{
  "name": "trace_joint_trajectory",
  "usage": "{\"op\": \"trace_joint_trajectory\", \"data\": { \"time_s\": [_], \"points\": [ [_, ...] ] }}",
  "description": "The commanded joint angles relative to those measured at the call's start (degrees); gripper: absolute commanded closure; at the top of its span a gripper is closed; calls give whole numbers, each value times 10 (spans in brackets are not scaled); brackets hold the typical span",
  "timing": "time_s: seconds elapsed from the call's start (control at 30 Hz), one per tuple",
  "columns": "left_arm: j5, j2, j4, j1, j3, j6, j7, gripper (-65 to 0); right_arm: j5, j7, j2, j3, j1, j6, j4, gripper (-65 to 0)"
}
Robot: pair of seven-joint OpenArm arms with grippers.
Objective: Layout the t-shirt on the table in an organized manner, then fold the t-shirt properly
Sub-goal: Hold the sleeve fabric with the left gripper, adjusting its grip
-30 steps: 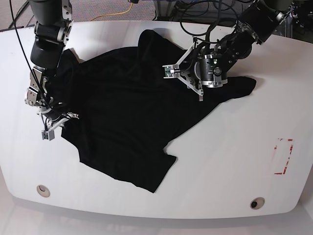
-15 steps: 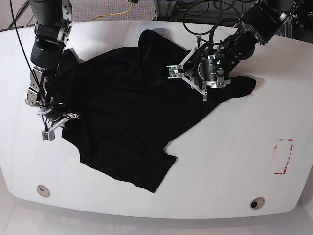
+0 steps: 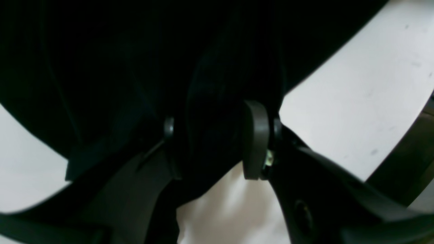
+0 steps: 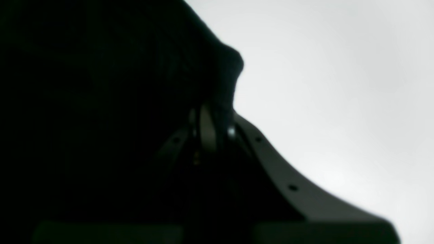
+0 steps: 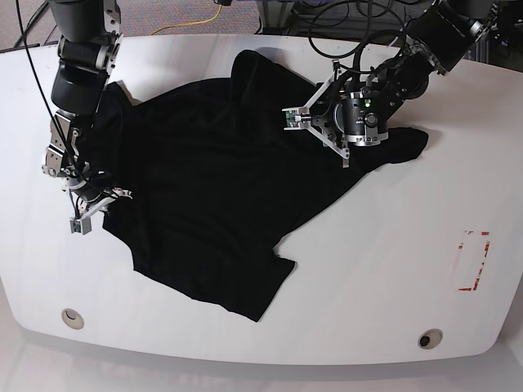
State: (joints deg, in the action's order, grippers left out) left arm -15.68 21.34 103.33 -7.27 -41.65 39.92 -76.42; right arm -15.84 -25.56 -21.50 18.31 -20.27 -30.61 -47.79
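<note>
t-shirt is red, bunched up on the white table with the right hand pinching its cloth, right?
Not quite: the t-shirt is black, not red, as the base view shows. The rest holds: it lies bunched on the white table, with the right hand pinching its cloth.

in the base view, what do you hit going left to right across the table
left grommet hole → right gripper → t-shirt → left gripper → right grommet hole → red tape rectangle

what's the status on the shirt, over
Left gripper jaws part open above the t-shirt. Right gripper shut on the shirt's edge. Shirt crumpled, not yet flat on the table. Nothing obstructing.
</note>
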Motion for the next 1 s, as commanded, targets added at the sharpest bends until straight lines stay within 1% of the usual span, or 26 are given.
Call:
{"op": "trace_joint_trajectory", "data": {
  "time_s": [0.0, 0.23, 0.3, 0.43, 0.53, 0.6, 0.8, 0.97],
  "points": [
    [3, 8, 6, -7, 1, 1, 1, -217, -10, 13, -11, 2, -17, -4, -9, 0],
    [4, 8, -14, -7, -14, 1, 1, -207, -10, 13, -11, 2, -17, -4, -9, 0],
    [4, 8, -24, -7, -14, 1, 1, -179, -10, 13, -11, 2, -17, -4, -9, 0],
    [4, 8, -38, -7, -14, 1, 1, -96, -10, 13, -11, 2, -17, -4, -9, 0],
    [4, 8, -40, -7, -14, 1, 1, -54, -10, 13, -11, 2, -17, -4, -10, 0],
    [4, 8, -39, -7, -14, 1, 1, -39, -10, 13, -11, 2, -17, -4, -10, 0],
    [5, 8, -37, -7, -14, 1, 1, -4, -10, 13, -11, 2, -17, -4, -10, 0],
    [8, 8, -35, -8, -11, 1, 1, -1, -10, 13, -11, 2, -17, -4, -10, 0]
  ]
}}
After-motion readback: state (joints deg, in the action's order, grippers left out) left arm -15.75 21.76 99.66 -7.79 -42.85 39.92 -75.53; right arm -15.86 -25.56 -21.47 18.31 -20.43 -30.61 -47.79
